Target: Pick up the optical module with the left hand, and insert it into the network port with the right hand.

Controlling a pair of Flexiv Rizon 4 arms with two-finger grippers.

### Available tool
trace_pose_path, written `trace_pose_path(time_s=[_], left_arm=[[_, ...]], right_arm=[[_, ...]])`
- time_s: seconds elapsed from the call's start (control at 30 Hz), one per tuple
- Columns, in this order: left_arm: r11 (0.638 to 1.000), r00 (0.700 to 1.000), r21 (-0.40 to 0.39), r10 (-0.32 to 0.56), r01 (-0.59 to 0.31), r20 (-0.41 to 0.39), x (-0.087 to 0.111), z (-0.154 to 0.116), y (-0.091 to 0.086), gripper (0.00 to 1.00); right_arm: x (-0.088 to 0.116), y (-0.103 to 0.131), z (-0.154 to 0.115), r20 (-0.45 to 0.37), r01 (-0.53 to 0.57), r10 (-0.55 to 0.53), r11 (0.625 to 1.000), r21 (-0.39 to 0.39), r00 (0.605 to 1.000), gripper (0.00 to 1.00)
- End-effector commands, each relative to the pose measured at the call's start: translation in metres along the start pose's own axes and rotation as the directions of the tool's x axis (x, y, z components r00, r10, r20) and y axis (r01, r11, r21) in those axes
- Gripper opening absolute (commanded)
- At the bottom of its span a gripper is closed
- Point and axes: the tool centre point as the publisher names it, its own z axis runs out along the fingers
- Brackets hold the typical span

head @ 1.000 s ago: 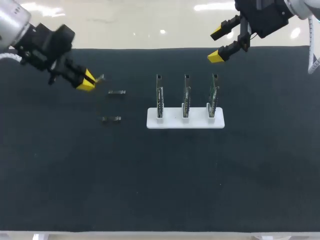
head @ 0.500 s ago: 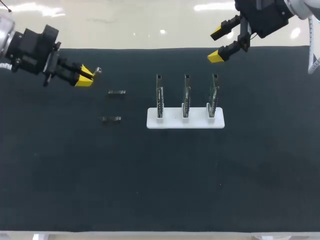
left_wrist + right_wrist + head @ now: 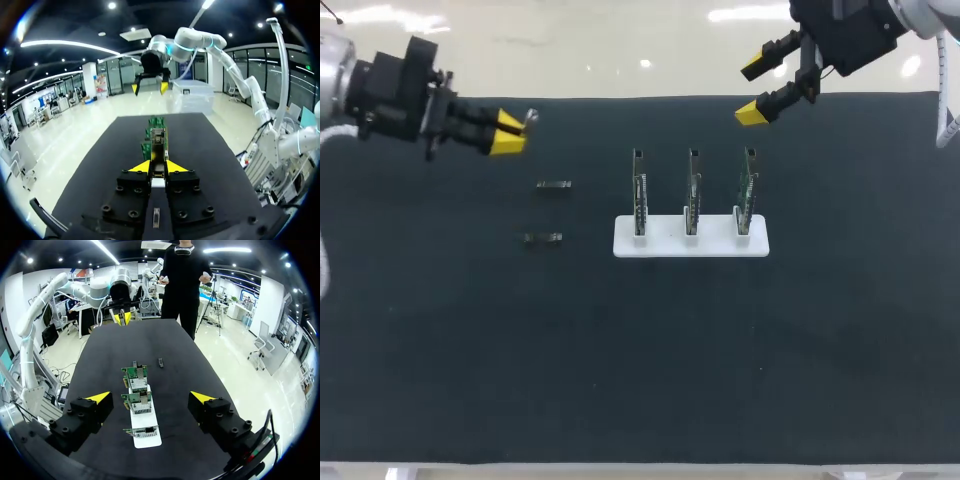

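one small metal module [image 3: 528, 119] sits pinched in your left gripper [image 3: 510, 134], above the mat's [image 3: 640, 350] far left corner. it looks light, stiff and slick; take its free end squarely with the right gripper [image 3: 752, 90], whose fingers stand spread beyond the boards [image 3: 692, 195].

This is looking like a robotics lab; a left arm [image 3: 392, 92] and a right arm [image 3: 850, 35] are hanging over a black-topped table [image 3: 640, 360]; a white rack [image 3: 665, 244] is holding three green circuit boards [image 3: 692, 195] upright, as on a test bench.
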Motion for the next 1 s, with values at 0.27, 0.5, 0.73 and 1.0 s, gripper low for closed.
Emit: trace_pose_path(time_s=[0.27,0.5,0.73,1.0], left_arm=[[1.0,0.955,0.008,-0.029,0.028,0.295,-0.032,0.048,-0.002,0.0],[0.999,0.929,0.042,0.01,-0.028,0.369,-0.041,0.065,0.0,0.0],[0.998,0.916,0.032,0.03,-0.046,0.399,-0.051,0.085,0.01,0.0],[0.998,0.916,0.013,0.046,-0.055,0.398,-0.053,0.104,0.02,0.0]], right_arm=[[0.0,0.001,0.0,-0.001,-0.001,0.001,1.0,0.002,1.0,1.0],[0.0,0.001,0.0,-0.001,-0.001,0.001,1.0,0.002,1.0,1.0],[0.0,0.001,0.0,-0.001,-0.001,0.001,1.0,0.002,1.0,1.0],[0.0,0.001,0.0,-0.001,-0.001,0.001,1.0,0.002,1.0,1.0]])
